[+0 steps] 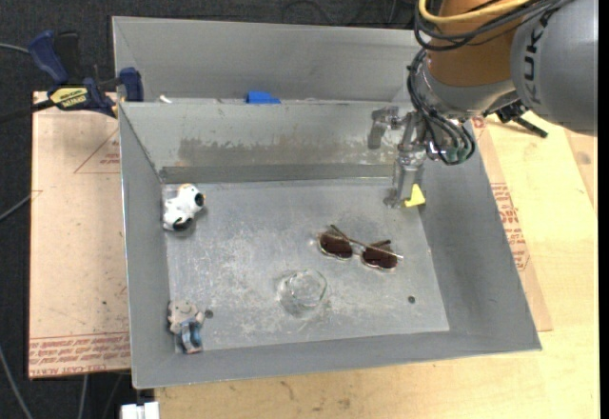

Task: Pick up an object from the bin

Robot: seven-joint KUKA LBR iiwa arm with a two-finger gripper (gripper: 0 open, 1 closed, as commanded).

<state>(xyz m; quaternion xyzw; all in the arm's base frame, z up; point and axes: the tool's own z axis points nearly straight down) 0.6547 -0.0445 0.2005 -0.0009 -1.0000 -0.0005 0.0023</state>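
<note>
The gripper (401, 198) is seen lowered at the back right of the floor of the bin (285, 65), and a small yellow piece (416, 201) is found right at its tip; whether the gripper is spread or pressed together, or whether that piece is pinched, cannot be told. Brown-lensed sunglasses (360, 250) are laid near it toward the front, a clear round thing (303, 290) beyond them, while a white-and-black toy (181, 208) and a grey-and-blue toy (186, 324) are placed well apart at the left
</note>
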